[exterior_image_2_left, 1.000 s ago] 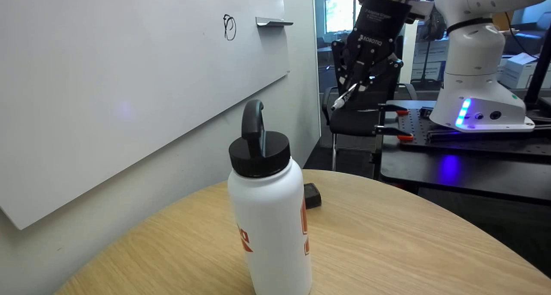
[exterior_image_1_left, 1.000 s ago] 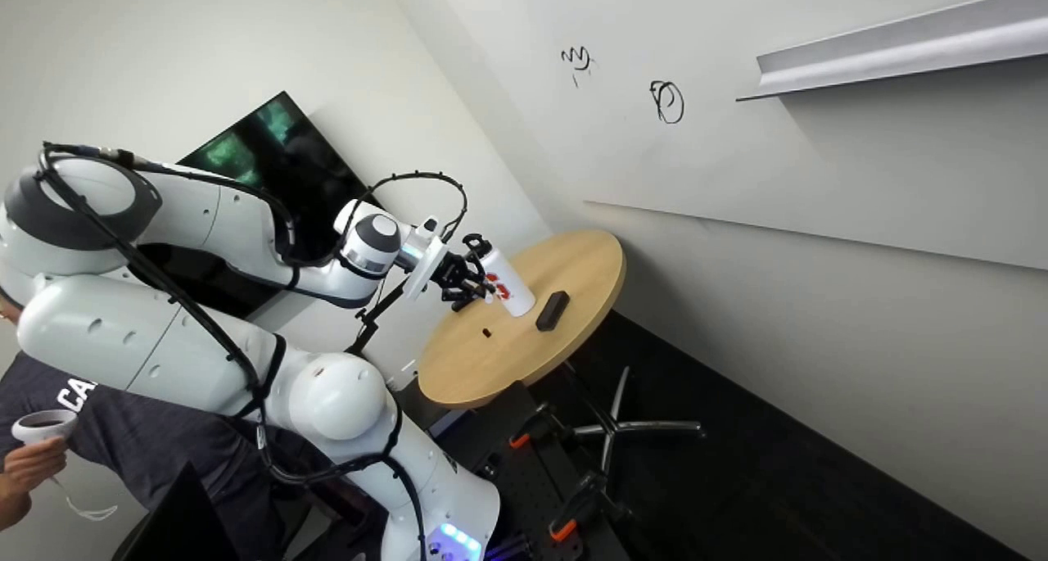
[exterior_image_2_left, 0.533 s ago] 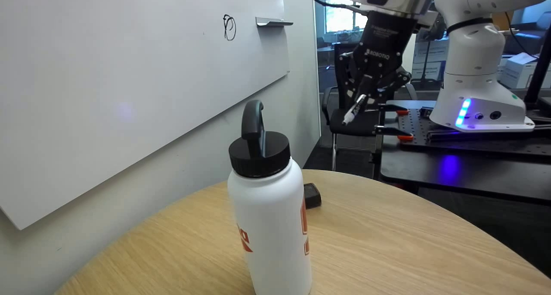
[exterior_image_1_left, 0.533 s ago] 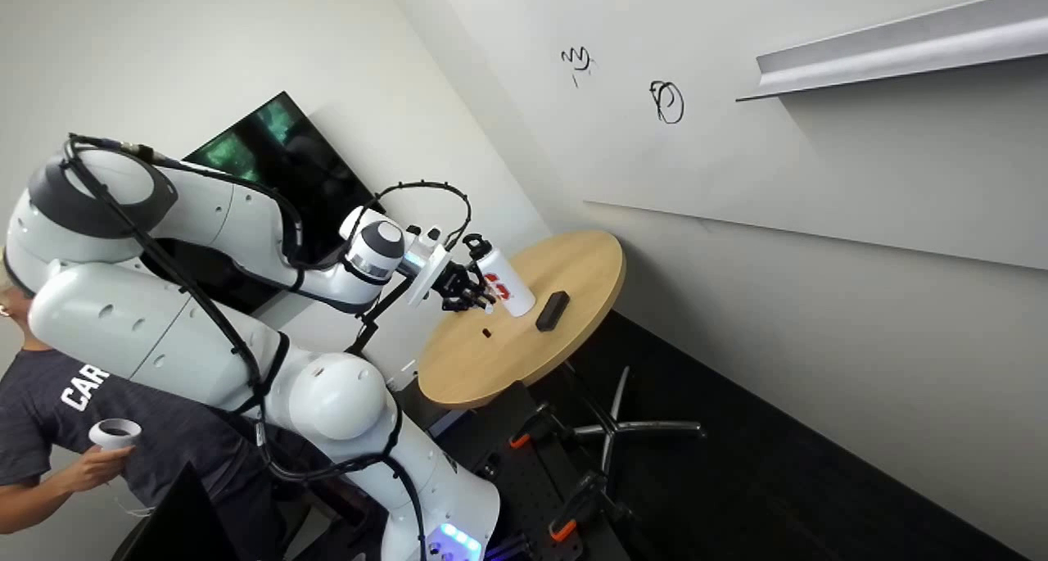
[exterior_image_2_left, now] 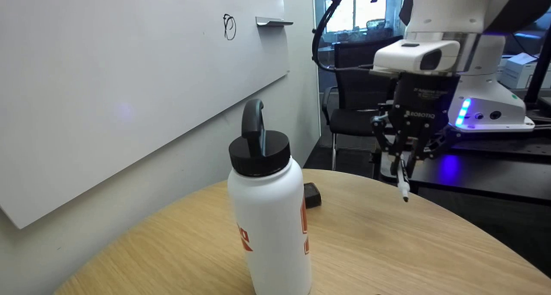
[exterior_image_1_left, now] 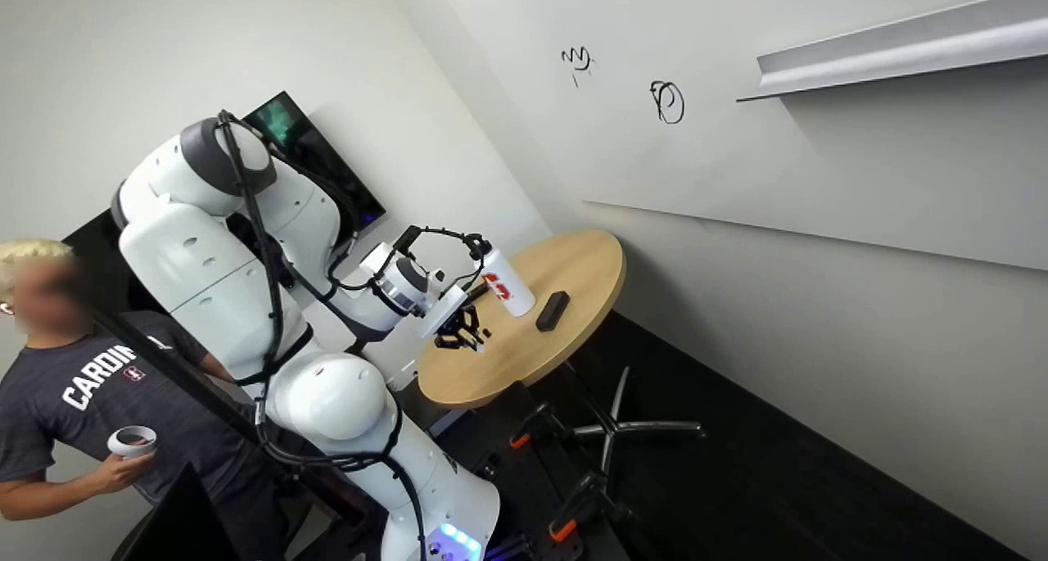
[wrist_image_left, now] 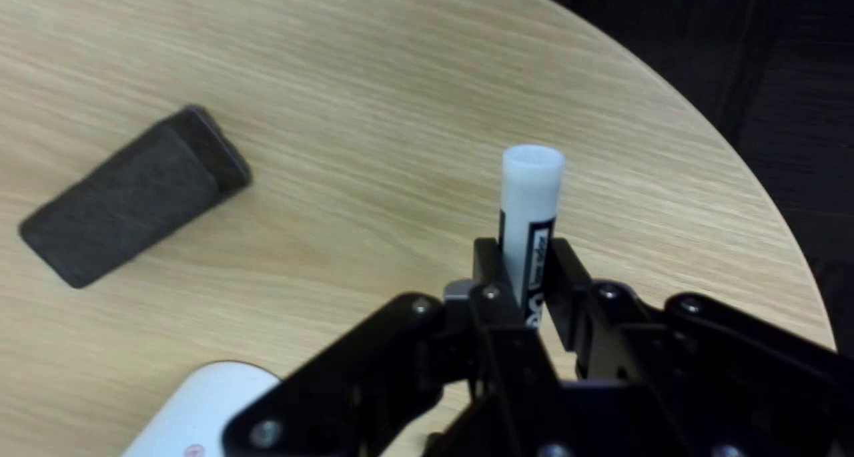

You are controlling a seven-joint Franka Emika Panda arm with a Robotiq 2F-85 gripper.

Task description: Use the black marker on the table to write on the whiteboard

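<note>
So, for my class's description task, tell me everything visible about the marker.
The marker is slender, with a plastic-looking white barrel and black label printing, apparently reading "low odor". The wrist view shows a blunt, round white end; an exterior view shows a dark, apparently uncapped tip pointing down, slightly tilted. The gripper clasps it over the table, the tip seemingly clear of it.

The round table (exterior_image_2_left: pixel 379 243) carries a white bottle (exterior_image_2_left: pixel 271 226), dark block (wrist_image_left: pixel 137 197) and small black piece (exterior_image_1_left: pixel 486 332)

The wrist view looks closely down at the table (wrist_image_left: pixel 373 77) (both exterior views share the whiteboard (exterior_image_2_left: pixel 125 75)).
</note>
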